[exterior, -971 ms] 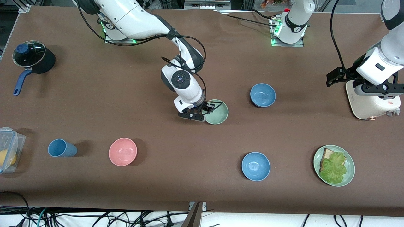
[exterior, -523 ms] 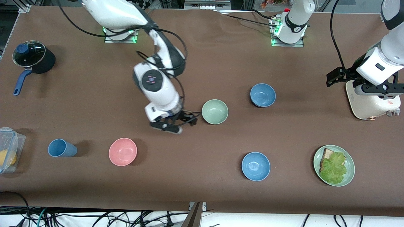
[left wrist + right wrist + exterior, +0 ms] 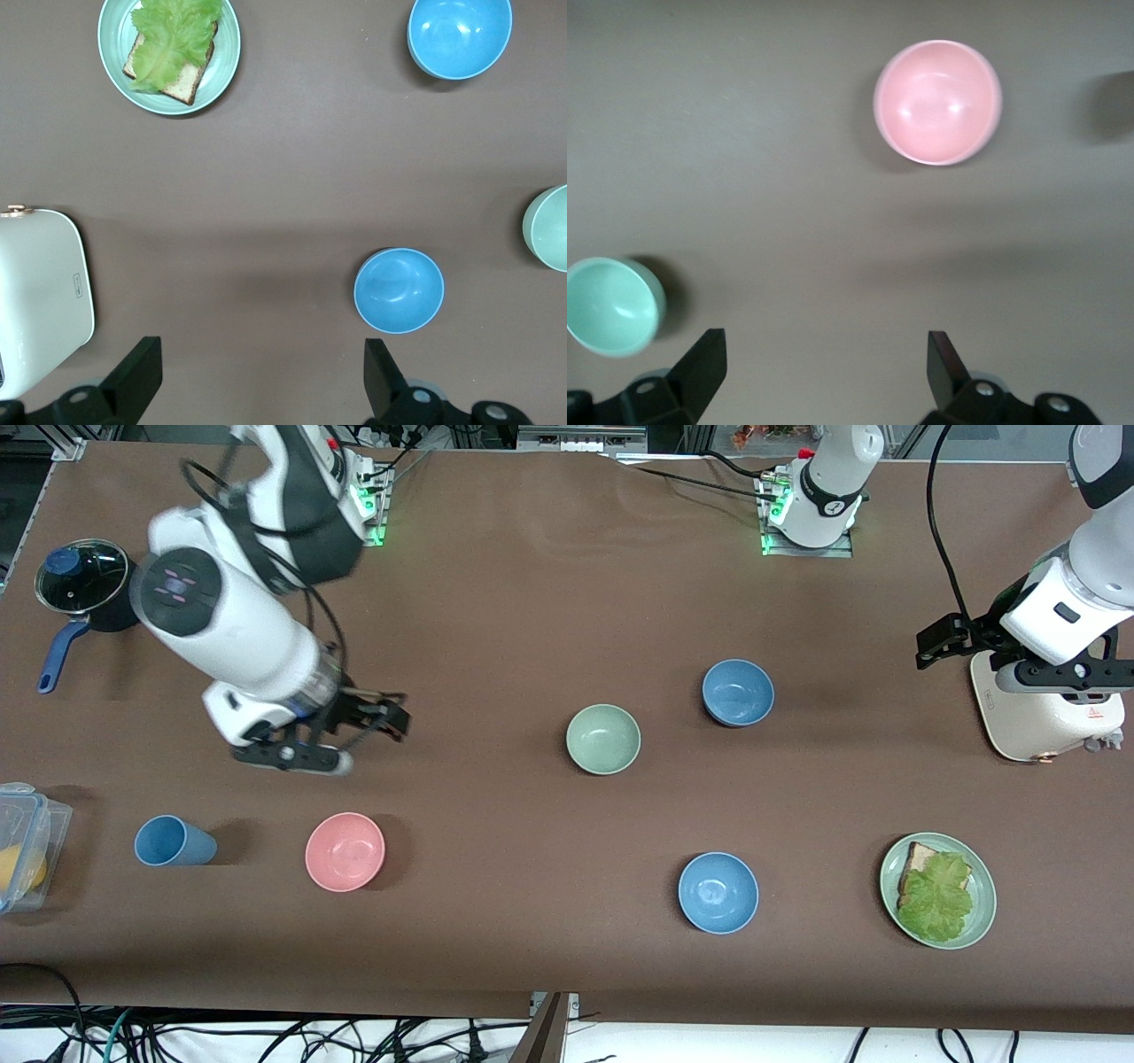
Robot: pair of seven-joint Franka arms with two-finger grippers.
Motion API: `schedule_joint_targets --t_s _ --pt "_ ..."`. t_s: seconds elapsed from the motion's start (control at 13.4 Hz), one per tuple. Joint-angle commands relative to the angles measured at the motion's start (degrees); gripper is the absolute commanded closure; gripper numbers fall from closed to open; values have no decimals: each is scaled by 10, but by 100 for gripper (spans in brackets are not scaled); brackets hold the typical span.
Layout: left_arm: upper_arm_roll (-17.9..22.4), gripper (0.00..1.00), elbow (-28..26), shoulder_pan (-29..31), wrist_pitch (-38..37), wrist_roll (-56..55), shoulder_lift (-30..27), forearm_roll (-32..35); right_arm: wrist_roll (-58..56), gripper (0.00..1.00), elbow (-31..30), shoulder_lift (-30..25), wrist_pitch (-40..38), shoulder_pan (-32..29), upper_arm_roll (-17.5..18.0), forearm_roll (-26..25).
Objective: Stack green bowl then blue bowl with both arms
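The green bowl (image 3: 603,739) stands upright and empty mid-table; it also shows in the right wrist view (image 3: 611,305) and at the edge of the left wrist view (image 3: 549,228). The muted blue bowl (image 3: 738,692) stands beside it, toward the left arm's end and farther from the front camera (image 3: 399,289). My right gripper (image 3: 376,719) (image 3: 822,372) is open and empty, up over bare table between the green bowl and the pink bowl. My left gripper (image 3: 943,640) is open and empty, waiting over the table next to the white toaster (image 3: 260,381).
A brighter blue bowl (image 3: 718,892) and a green plate (image 3: 983,908) with bread and lettuce sit near the front edge. A pink bowl (image 3: 345,851), blue cup (image 3: 174,841), clear box (image 3: 22,846) and lidded pot (image 3: 89,589) lie toward the right arm's end. A white toaster (image 3: 1045,708) stands at the left arm's end.
My right gripper left the green bowl's rim and swung up and away toward the right arm's end. The green bowl stayed in place. The left arm has not moved.
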Motion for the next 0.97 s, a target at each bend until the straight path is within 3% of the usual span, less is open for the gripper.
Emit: schedule_joint_targets --t_s 0.0,0.22,0.37,0.9 --pt "0 0 5 -1 -7 -2 -1 2 -104 0 -33 -64 -56 -71 2 43" --pt "0 0 5 -1 -7 -2 -1 2 -190 0 -58 -116 -107 -125 1 43" --pt "0 0 5 -1 -7 -2 -2 2 -190 0 -129 -178 -97 -126 -4 39" --pt "0 0 5 -1 -7 -2 -1 2 -197 0 -96 -160 -103 -109 -8 -12"
